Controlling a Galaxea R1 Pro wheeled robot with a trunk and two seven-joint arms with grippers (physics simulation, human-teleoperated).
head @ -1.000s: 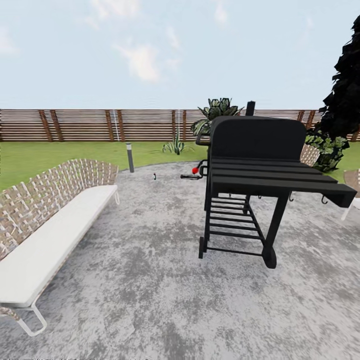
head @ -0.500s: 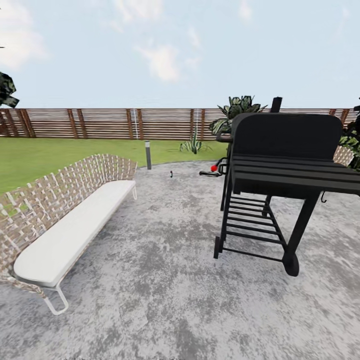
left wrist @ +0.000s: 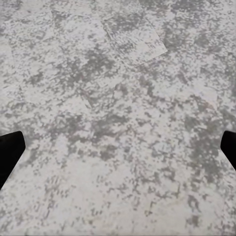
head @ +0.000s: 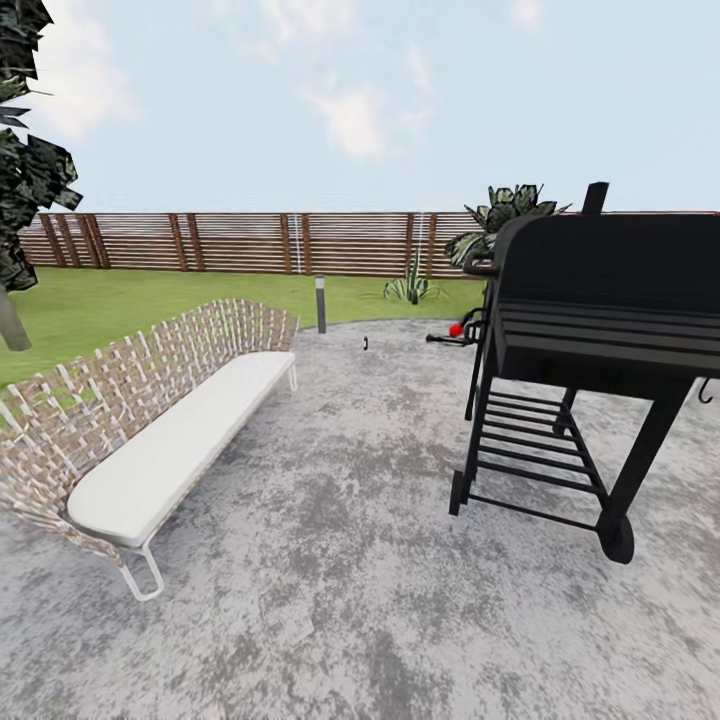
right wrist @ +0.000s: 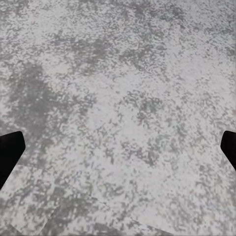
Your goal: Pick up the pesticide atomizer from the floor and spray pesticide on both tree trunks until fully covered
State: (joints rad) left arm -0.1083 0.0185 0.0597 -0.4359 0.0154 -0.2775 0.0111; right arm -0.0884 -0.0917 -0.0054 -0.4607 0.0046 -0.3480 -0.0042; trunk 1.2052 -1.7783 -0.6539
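— On the grey mottled floor (head: 330,560), what was seen from the head view?

— A woven bench (head: 150,420) with a white seat cushion was set along the left side, and a black barbecue grill (head: 590,340) on wheeled legs was stood at the right. Beyond the paving's curved edge, green lawn (head: 120,305) was bounded by a brown slat fence (head: 250,243).

— Where was the pesticide atomizer placed?

— A small dark object with a red part (head: 455,332) was seen low down just beside the grill's far left side; it could not be told for certain that it was the atomizer. A tiny dark item (head: 366,344) was also seen on the paving near the far edge, too small to be identified.

— And the trees?

— At the left edge a grey trunk (head: 10,320) under dark foliage was partly shown. A short post light (head: 321,304) and a spiky plant (head: 410,288) were set by the lawn's edge.

— How were the jaws held?

— The left gripper (left wrist: 118,152) was spread wide, its dark fingertips (left wrist: 9,152) shown at opposite edges with bare paving between; nothing was held. The right gripper (right wrist: 118,152) was likewise wide apart and empty, its fingertips (right wrist: 9,152) over bare paving.
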